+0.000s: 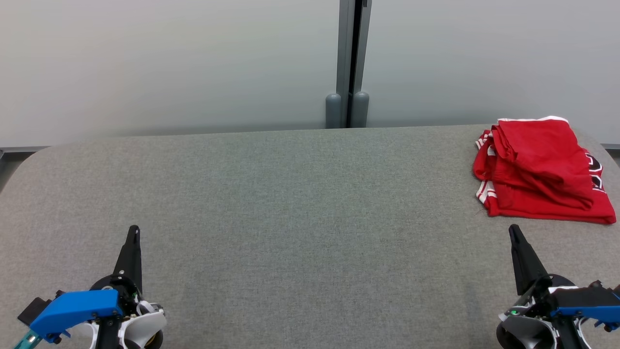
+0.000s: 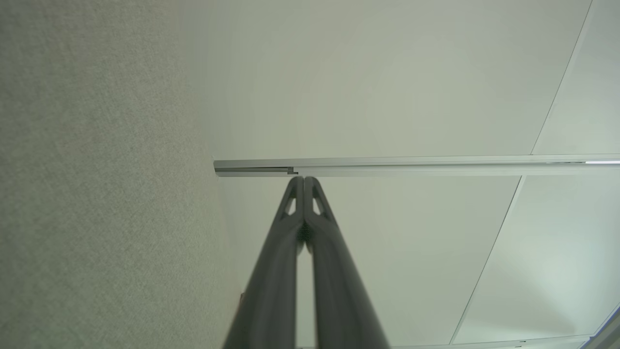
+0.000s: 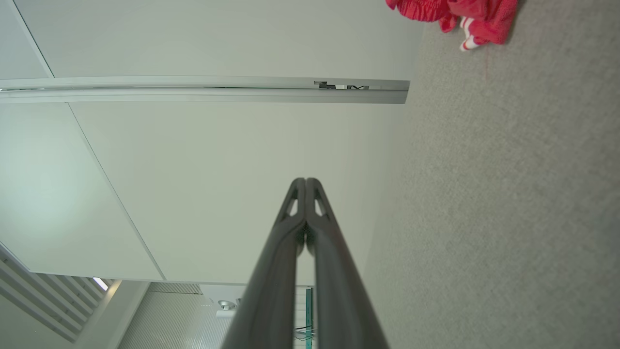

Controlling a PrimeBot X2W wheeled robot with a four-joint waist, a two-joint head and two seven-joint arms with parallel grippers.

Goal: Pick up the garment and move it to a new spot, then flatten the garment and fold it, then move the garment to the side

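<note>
I have both arms parked low over the grey table (image 1: pixel 290 194), with the left gripper (image 1: pixel 133 230) at 7 o'clock in the head view and the right gripper (image 1: pixel 513 230) at 5 o'clock. Each pincer is fully closed, its 2 dark fingers pressed tip to tip, and neither has hold of anything.

The red garment (image 1: pixel 542 169), trimmed in white, lies at 2 o'clock on the table near the far right edge. It is a loose, layered stack. It is well apart from the left gripper and near the right one, at about that gripper's 12 o'clock.

I cannot tell whether this stack is the finished fold set aside or the pile waiting to be picked up. I treat it as a pickup. I would send the right arm, since it is the nearer one. I would spread the fingers before descending and come down on the near edge at 6 o'clock of the pile. I would pinch through every layer so nothing trails, then lift straight up before carrying it toward 9 o'clock. The left arm should wait clear until the cloth needs spreading.
</note>
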